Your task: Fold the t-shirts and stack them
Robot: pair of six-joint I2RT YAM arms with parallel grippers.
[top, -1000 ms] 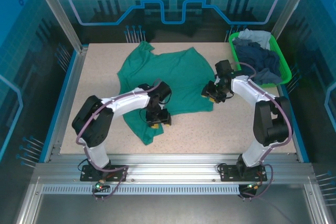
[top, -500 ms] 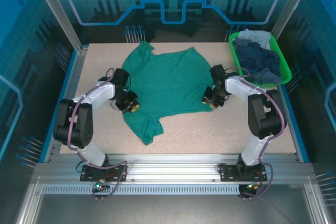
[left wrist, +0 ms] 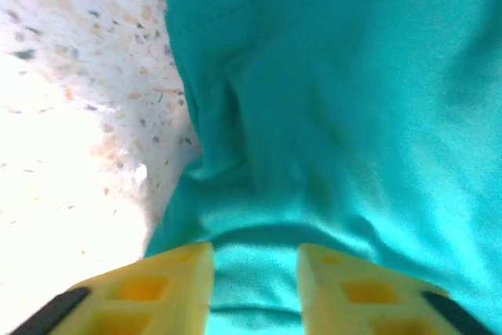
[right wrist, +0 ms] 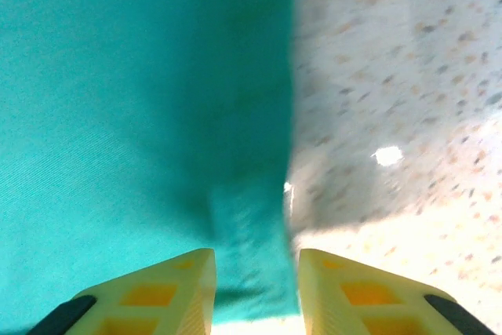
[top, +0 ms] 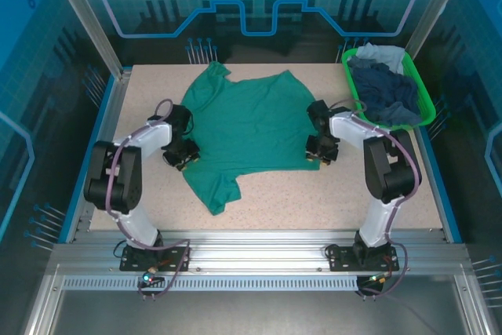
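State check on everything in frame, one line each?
Teal-green cloth t-shirt: spread unfolded on the table, near-left part rumpled.
Bright green plastic basket: holds heaped shirts.
Navy shirts, pale grey-blue shirt: crumpled, unfolded.
Left hand: open, at shirt's left edge.
Right hand: open, astride shirt's right edge.

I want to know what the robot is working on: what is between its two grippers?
The green shirt lies spread between the left gripper and the right gripper; the top view shows it.

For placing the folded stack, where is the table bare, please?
Bare table: the near strip between the teal t-shirt hem and the arm bases, and the far-left corner. Crowded: the basket far right; left end effector and right end effector at the shirt's sides.
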